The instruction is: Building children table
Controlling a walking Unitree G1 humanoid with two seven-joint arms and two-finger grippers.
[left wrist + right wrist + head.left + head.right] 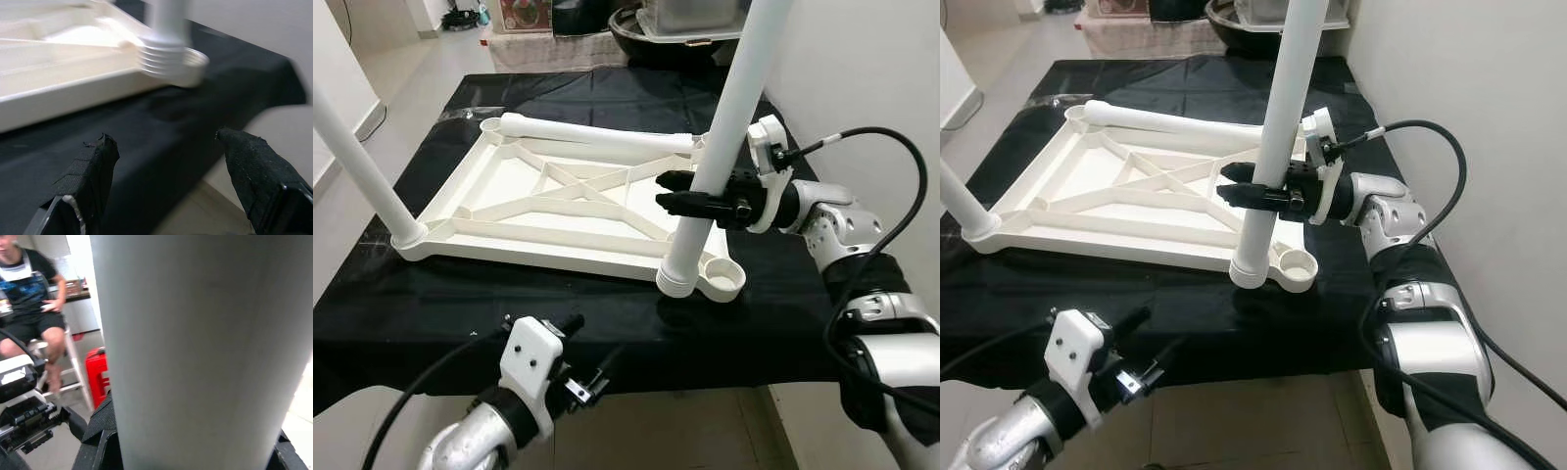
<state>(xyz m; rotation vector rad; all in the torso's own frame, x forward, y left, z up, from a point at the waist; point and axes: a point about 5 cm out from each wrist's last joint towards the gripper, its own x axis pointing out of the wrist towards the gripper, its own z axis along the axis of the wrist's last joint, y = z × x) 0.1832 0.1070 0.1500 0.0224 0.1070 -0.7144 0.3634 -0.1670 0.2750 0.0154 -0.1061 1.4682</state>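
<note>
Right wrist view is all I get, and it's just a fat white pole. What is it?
Observer: It's a table leg, clamped in the right gripper.
Operator: Is it in its hole yet?
Observer: No. Its ridged end rests beside the open corner socket of the upside-down tabletop.
Operator: Are other legs on?
Observer: One stands in the near left corner; another lies loose along the far edge.
Operator: Where's my other arm?
Observer: The left gripper hangs open, near the table's front edge.
</note>
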